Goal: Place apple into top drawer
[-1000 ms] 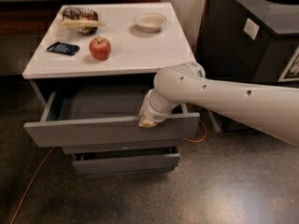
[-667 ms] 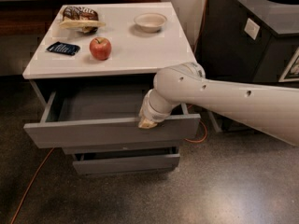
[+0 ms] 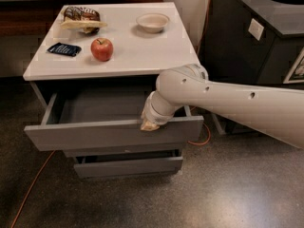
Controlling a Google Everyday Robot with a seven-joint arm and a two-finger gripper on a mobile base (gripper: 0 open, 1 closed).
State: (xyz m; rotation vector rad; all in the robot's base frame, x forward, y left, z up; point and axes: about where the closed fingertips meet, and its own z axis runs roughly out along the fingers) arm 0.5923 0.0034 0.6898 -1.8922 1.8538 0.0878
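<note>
The red apple (image 3: 101, 49) stands on the white cabinet top (image 3: 142, 51), left of the middle. The top drawer (image 3: 71, 134) is pulled open and its dark grey inside shows nothing in it. My gripper (image 3: 149, 124) points down at the upper edge of the drawer's front, right of the middle, at the end of the white arm (image 3: 228, 101) that comes in from the right. The apple is well apart from the gripper, up and to the left of it.
A white bowl (image 3: 152, 22) is at the back right of the cabinet top, a snack bag (image 3: 81, 18) at the back left, a small dark blue packet (image 3: 64, 49) left of the apple. Two narrower drawers (image 3: 128, 165) sit below. A dark bin (image 3: 256, 37) stands to the right. An orange cable (image 3: 28, 189) runs over the floor.
</note>
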